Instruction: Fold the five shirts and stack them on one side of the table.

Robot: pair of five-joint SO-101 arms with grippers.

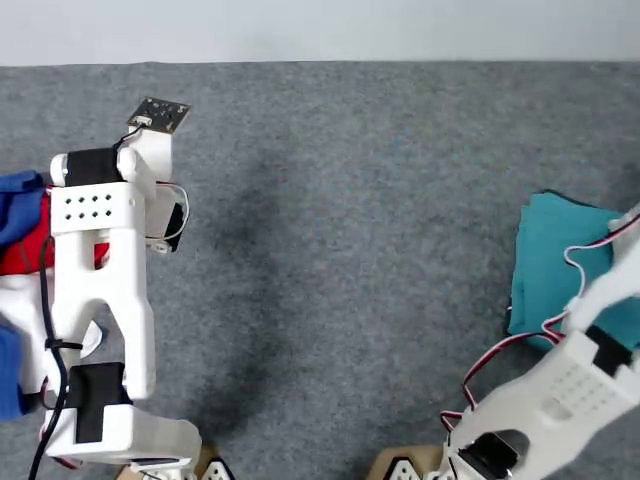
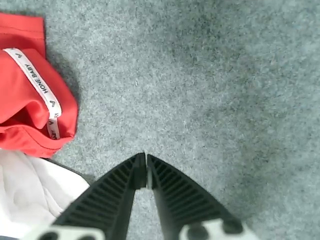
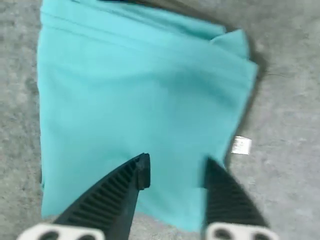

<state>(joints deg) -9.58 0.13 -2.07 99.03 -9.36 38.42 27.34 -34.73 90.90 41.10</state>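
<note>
probably next step: fetch red shirt (image 2: pixel 30 100) from unfolded heap, well apart from teal shirt (image 3: pixel 135 95), across table (image 1: pixel 350 200). tip: spread jaws, pinch one hem edge only, avoid white shirt (image 2: pixel 25 195) touching it, drag toward bare middle, lay flat before folding. blue shirt (image 1: pixel 18 200) on heap side farthest from teal shirt. left gripper (image 2: pixel 146 165) clenched, empty, tips just beside red shirt, on side toward teal shirt, not touching. right gripper (image 3: pixel 177 170) released, jaws apart, over folded teal shirt; contact unclear.
</note>
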